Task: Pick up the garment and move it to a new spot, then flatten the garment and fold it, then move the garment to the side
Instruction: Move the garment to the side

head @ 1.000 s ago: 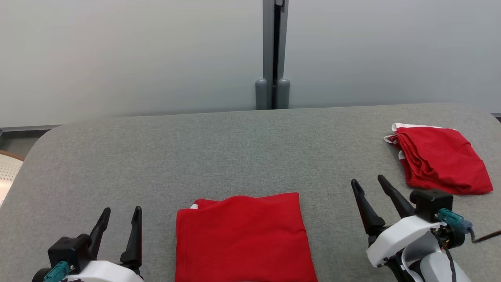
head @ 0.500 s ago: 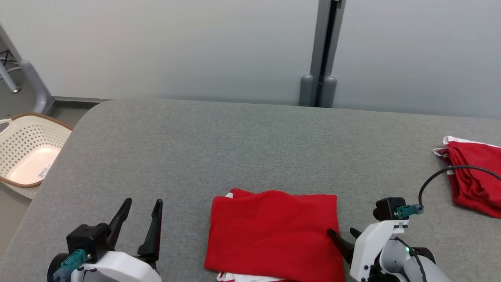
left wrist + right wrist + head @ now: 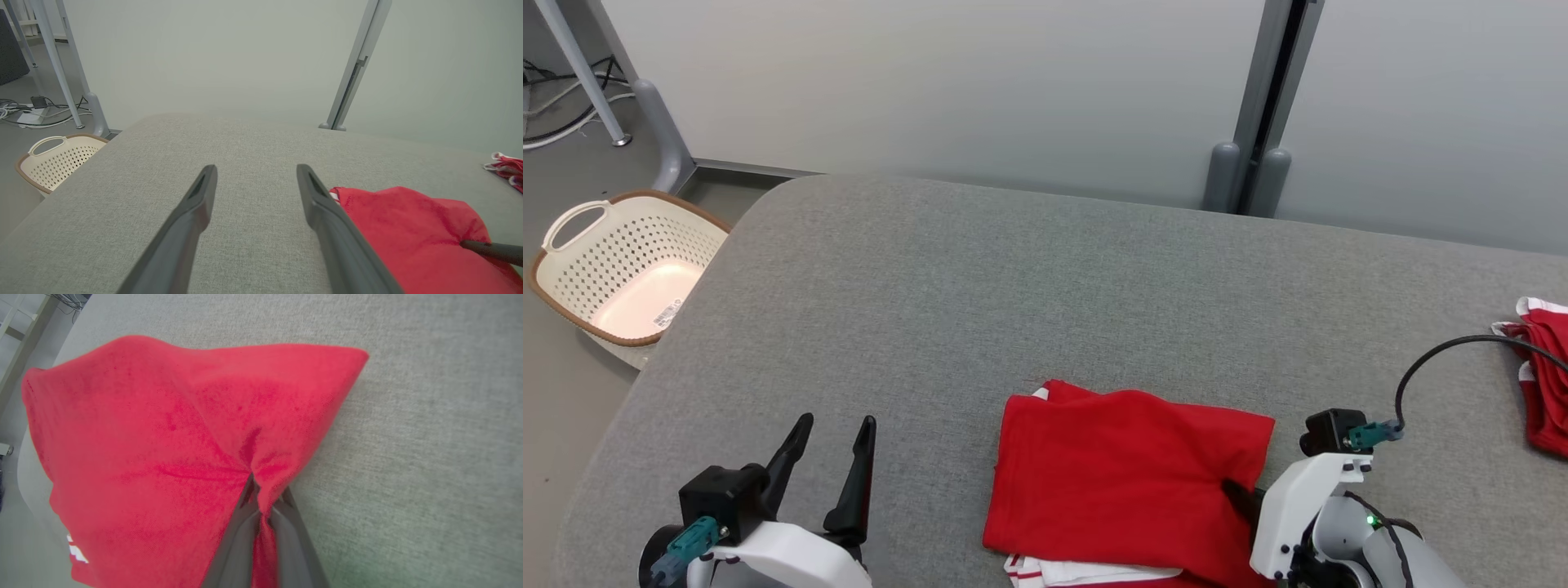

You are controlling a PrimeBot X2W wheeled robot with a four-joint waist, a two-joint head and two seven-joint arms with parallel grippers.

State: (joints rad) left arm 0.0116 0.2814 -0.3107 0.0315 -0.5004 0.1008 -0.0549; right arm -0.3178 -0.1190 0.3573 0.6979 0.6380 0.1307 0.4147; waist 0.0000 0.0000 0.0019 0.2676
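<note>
White arm shells (image 3: 1298, 506), black long-fingered left hand (image 3: 837, 418), teal connectors (image 3: 1368, 434), looping black cable (image 3: 1462, 340).

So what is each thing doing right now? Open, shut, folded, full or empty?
left gripper: open, holding nothing.
right gripper: shut, pinching the folded garment's edge.
folded garment: folded on the table, puckered where it is pinched.
other red garment: lying untouched, cut off by the picture's edge.
basket: upright on the floor, looks empty.
</note>
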